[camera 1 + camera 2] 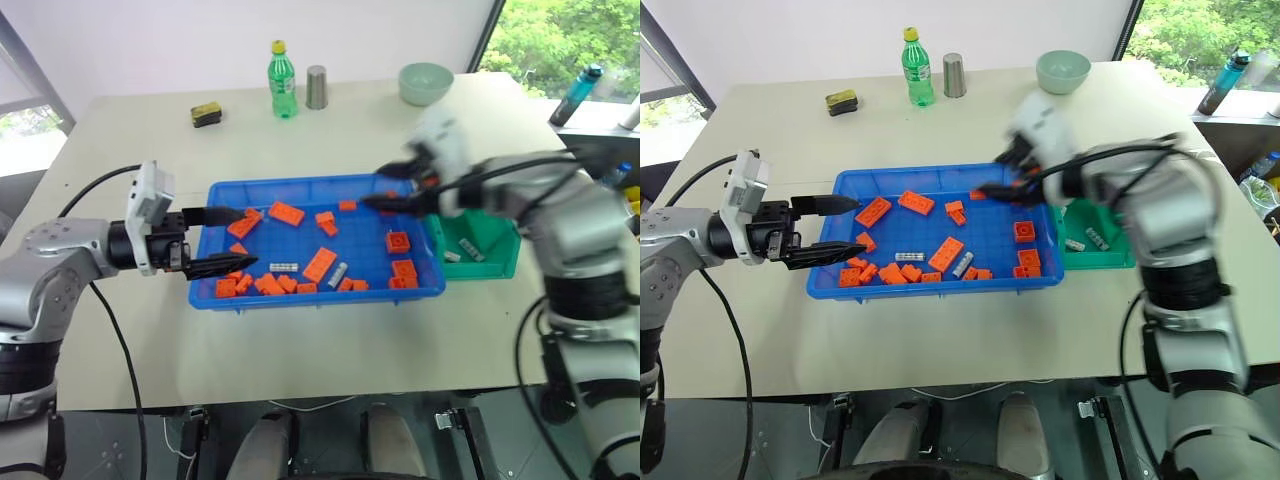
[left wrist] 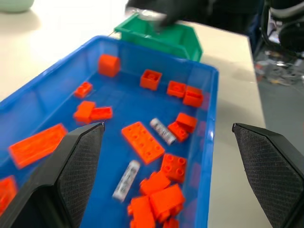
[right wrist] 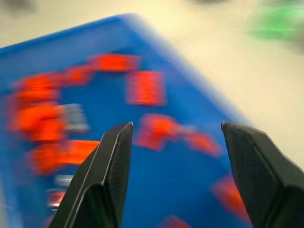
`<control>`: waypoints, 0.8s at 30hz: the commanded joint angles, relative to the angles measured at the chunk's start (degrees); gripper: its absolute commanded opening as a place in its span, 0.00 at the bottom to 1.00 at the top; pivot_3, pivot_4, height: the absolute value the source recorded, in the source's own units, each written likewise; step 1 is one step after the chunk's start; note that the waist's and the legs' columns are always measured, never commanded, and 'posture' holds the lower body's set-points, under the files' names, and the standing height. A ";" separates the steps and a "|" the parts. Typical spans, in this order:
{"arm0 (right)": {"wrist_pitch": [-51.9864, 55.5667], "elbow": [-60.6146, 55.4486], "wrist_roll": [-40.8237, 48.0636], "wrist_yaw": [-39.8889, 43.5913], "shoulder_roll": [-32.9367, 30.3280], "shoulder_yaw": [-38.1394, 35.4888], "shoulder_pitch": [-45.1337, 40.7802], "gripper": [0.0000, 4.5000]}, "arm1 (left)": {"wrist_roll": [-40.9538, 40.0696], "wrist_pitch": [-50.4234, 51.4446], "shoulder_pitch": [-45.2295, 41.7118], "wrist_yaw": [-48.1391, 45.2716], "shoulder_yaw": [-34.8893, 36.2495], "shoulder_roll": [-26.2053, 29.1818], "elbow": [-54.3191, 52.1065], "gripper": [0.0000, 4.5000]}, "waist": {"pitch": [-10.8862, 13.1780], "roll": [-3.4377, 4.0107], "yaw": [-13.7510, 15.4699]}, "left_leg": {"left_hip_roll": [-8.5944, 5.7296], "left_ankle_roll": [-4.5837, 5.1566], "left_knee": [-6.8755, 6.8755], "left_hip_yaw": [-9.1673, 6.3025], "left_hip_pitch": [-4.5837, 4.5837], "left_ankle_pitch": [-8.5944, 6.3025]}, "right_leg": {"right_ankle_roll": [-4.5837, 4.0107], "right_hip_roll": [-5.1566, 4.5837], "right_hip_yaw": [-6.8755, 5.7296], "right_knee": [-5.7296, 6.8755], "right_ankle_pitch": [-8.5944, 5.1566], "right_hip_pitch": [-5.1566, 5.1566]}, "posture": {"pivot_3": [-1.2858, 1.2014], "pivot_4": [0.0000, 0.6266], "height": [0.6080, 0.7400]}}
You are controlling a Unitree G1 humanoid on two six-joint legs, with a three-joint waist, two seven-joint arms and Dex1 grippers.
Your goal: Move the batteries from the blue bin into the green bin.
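— Where the blue bin (image 1: 300, 190) sits in the middle of the pale surface (image 1: 130, 170), what lies inside it?

— Orange bricks (image 1: 319, 264) scattered over its floor, and among them two batteries (image 1: 284, 267): one lying flat near the front wall, the other (image 1: 338, 274) just to its right, tilted, beside a long brick. In the left wrist view the same pair show between the bricks.

— And the green bin (image 1: 495, 262)?

— It stands touching the blue bin's right end. Two more batteries (image 1: 472, 251) lie on its bottom.

— How do the pincers stand?

— The left pincer (image 1: 228, 240) hangs at the blue bin's left end, pointing across it, its two black fingers spread wide with nothing between them. The right pincer (image 1: 385, 190) is over the far right corner of the blue bin, smeared by motion; in its wrist view the fingers (image 3: 107, 175) stand apart, empty, above blurred bricks.

— Anything else on the surface?

— Along the far edge: a green bottle (image 1: 282, 80), a metal cup (image 1: 317, 87), a pale bowl (image 1: 425, 82) and a small yellow-and-black object (image 1: 206, 115).
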 commanded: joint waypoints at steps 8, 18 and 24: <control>-20.44 20.67 -10.13 0.08 11.72 13.02 -2.58 0.67 | -2.73 2.80 3.05 4.40 7.40 1.93 -5.18 1.00 | -0.02 -0.05 -0.35 | -0.07 -0.01 0.05 -0.16 -0.03 0.01 | 0.00 0.00 -0.04 0.01 0.00 0.02 | 0.52 0.24 0.90; -28.69 31.17 -15.40 0.68 17.37 13.79 -2.10 0.67 | -4.05 4.21 4.71 6.90 9.19 2.14 -7.57 1.00 | -0.02 -0.05 -0.39 | -0.04 -0.03 0.03 -0.17 -0.02 0.02 | 0.00 0.03 -0.05 0.05 0.00 -0.01 | 0.52 0.24 0.90; -28.11 29.43 -15.39 1.47 18.02 12.12 -0.92 0.14 | -3.71 3.86 3.81 6.89 8.09 1.81 -7.13 1.00 | -0.02 -0.05 -0.38 | -0.04 -0.04 0.03 -0.17 -0.01 0.02 | 0.00 0.03 -0.05 0.04 0.00 -0.01 | 0.52 0.24 0.90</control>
